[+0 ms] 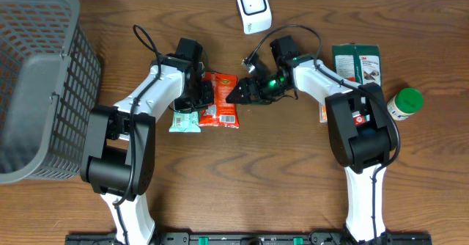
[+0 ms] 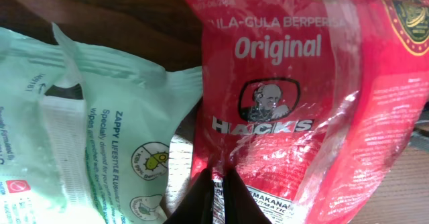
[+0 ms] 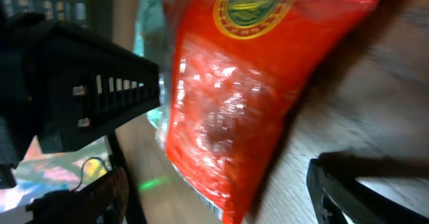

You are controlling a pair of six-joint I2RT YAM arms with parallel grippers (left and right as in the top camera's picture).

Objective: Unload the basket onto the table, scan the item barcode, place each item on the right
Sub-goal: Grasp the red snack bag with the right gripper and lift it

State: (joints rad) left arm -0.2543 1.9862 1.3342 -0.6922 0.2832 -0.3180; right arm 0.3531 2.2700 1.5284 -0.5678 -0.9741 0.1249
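Note:
A red "Hacks Original" candy packet (image 1: 220,102) lies on the wooden table between both arms. My left gripper (image 1: 203,97) is shut, pinching the packet's left side beside a white printed label (image 2: 271,207). In the left wrist view the packet (image 2: 295,96) fills the right half above the gripper (image 2: 216,196). My right gripper (image 1: 241,92) stands open at the packet's other side. Seen from the right wrist, its two fingers stand wide apart, and the packet (image 3: 234,96) hangs tilted between and beyond them (image 3: 218,194). The white scanner (image 1: 253,8) stands at the table's far edge.
A pale green wipes packet (image 1: 185,120) lies against the red packet's left side (image 2: 87,130). A grey mesh basket (image 1: 37,76) fills the left end. At the right are a green 3M box (image 1: 357,61) and a green-capped bottle (image 1: 405,102).

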